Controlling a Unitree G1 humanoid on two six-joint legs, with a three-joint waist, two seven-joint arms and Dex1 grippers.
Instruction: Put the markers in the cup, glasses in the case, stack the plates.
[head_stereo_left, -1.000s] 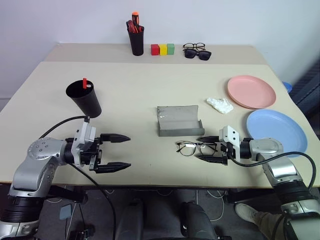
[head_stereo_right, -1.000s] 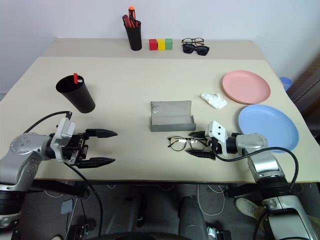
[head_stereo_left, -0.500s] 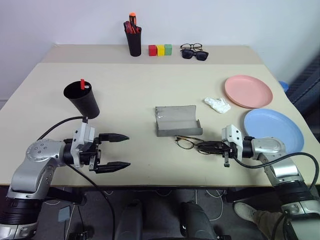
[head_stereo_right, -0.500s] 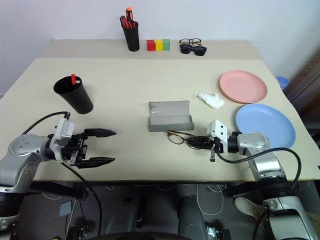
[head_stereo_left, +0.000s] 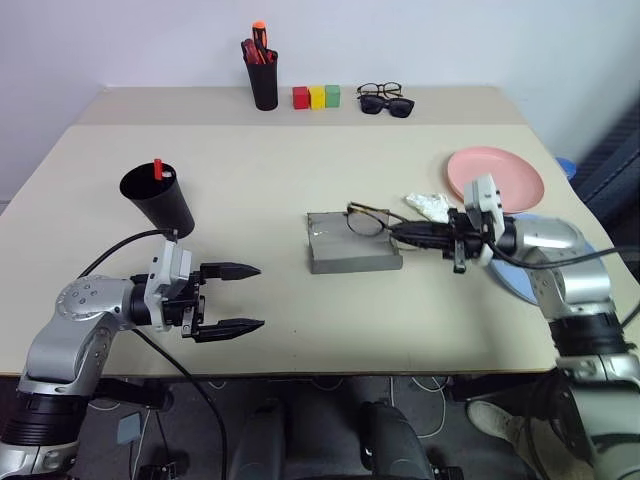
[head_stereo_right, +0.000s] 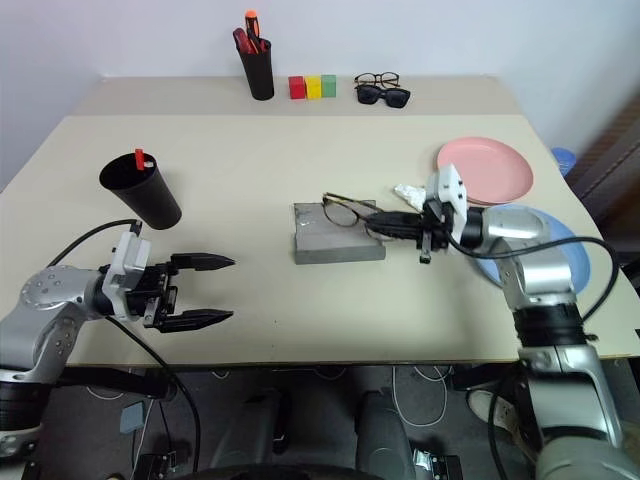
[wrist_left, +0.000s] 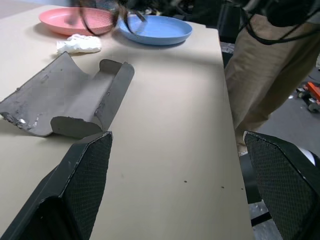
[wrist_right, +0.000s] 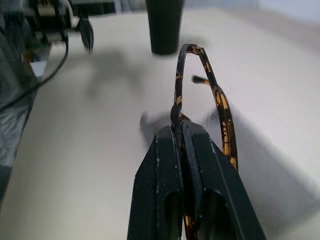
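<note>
My right gripper (head_stereo_left: 400, 233) was clamped on the glasses (head_stereo_left: 366, 218), pinching them by the frame and holding them up off the desk (head_stereo_left: 270, 170), right over the open grey case (head_stereo_left: 352, 248). In the right wrist view both fingers (wrist_right: 165, 170) were pressed together with the frame sandwiched between them. Left gripper (head_stereo_left: 240, 297) was spread wide, grasping nothing, hovering above the desk's near edge, well apart from the case. Black cup (head_stereo_left: 157, 199) sat on the desk beyond the left gripper, red-capped marker (head_stereo_left: 157, 167) poking out of it. Pink plate (head_stereo_left: 515, 172) and blue plate (head_stereo_right: 560, 262) lay side by side on the right, unstacked, my right arm crossing over the blue one. A crumpled white tissue (head_stereo_left: 428, 204) lay near the pink plate.
</note>
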